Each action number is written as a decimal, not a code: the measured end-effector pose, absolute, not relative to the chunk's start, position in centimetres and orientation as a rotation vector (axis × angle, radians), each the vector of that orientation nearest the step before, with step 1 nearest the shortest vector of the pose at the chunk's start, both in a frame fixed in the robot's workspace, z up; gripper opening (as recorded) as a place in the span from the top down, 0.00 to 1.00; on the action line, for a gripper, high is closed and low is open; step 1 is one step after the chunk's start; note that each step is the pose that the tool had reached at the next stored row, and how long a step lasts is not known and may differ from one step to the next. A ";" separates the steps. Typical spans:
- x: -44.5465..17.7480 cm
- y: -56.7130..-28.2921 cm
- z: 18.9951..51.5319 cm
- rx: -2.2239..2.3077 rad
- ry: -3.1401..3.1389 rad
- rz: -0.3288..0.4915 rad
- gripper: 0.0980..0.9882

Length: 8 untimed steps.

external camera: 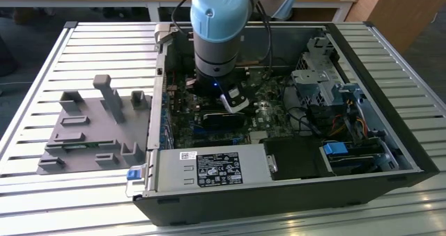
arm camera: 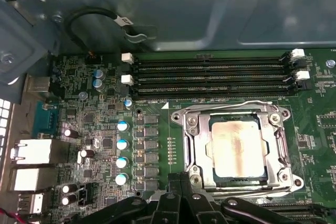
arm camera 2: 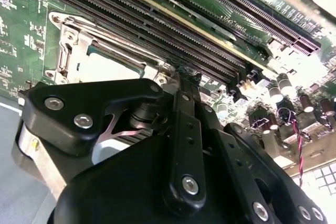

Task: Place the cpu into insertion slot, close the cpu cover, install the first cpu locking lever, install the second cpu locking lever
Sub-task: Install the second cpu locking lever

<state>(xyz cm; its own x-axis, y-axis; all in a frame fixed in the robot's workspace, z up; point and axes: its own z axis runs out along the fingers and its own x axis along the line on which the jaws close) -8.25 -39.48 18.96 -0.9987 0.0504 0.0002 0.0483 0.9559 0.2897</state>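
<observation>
I see the dull square cpu (arm camera: 234, 148) under its silvery cpu cover (arm camera: 195, 141); first wrist view. Jaws' state: shut.

Cpu (arm camera: 234, 148): dull grey-brown metal top, smudged. Cpu cover (arm camera: 273, 145): bare silvery metal frame, glossy. Gripper (arm camera 2: 185, 85): matt black, bright metal screws. Motherboard (arm camera: 157, 82): green, rough with small parts, around the cover.
</observation>
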 end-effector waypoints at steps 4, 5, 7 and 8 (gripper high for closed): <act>-8.3 -39.5 19.3 0.078 3.099 0.459 0.98; -8.3 -39.5 19.6 0.078 3.100 0.459 0.98; -8.3 -39.5 20.0 0.078 3.100 0.459 0.98; -8.3 -39.5 20.2 0.078 3.100 0.459 0.98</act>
